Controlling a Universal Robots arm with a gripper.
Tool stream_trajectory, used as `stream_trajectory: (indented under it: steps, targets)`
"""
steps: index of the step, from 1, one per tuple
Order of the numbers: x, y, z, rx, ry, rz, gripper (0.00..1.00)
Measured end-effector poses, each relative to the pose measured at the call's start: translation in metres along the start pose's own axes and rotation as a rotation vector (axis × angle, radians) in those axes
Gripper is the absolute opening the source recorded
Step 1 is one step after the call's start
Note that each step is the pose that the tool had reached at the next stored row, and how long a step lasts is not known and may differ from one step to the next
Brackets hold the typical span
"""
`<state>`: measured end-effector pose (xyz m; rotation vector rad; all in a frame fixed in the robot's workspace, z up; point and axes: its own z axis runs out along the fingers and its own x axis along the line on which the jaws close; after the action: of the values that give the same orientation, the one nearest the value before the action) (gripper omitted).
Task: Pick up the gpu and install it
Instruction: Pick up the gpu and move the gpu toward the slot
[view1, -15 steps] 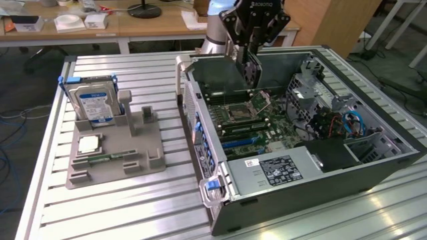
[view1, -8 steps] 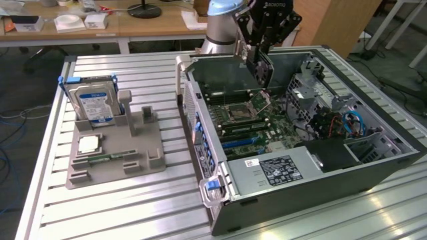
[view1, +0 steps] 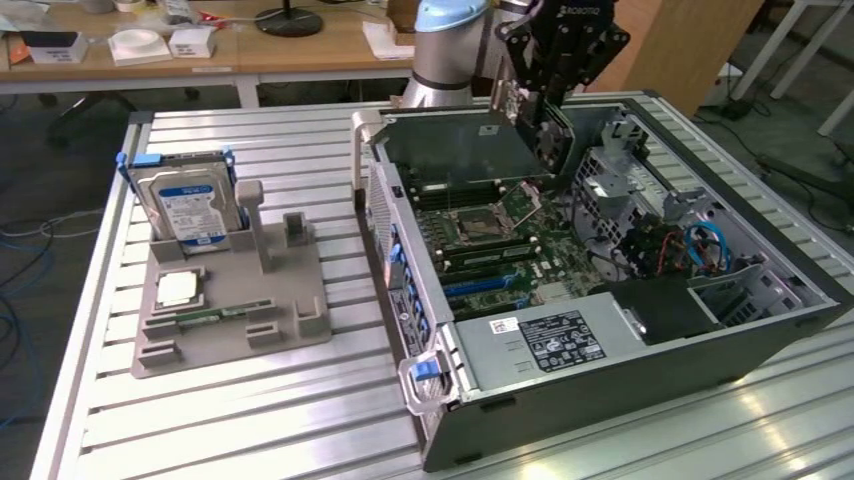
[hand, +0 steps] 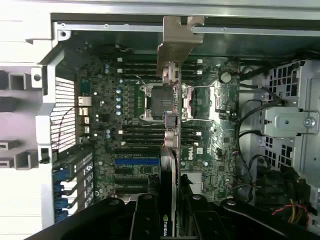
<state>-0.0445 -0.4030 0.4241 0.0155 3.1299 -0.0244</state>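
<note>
Plainly, the gripper is clamped on the gpu. One dark finger sits on each face of the card, at the end opposite its silver bracket. The card is held on edge, off the board, above the open computer case.

From the fingertips its long axis runs straight out over the CPU socket, and the bracket end leads toward the case's far wall. On the exterior view's clock face that is roughly ten o'clock from the gripper (a judgement, since the card is seen nearly edge-on there).

What matters is how this axis lies against the blue expansion slots. In the wrist view the card's edge crosses their line at about a right angle instead of lying along it. The slots also sit off to one side of the card, toward the rear panel. In the exterior view they lie at about six o'clock from the gripper, lower on the motherboard. I judge the card to be lifted and carried over the case but not yet lined up with a slot or seated.

Well apart, between eight and nine o'clock from the gripper, the hard drive stands in the grey holder on the slatted table.
</note>
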Motion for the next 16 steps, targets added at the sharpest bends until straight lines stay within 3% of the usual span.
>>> stream_trajectory:
  steps: [9,16]
  targets:
    - [-0.038,-0.0017,0.0006,-0.0002,0.0000,0.000,0.26]
    - [-0.042,-0.0019,0.0005,0.0001,0.0008,0.000,0.26]
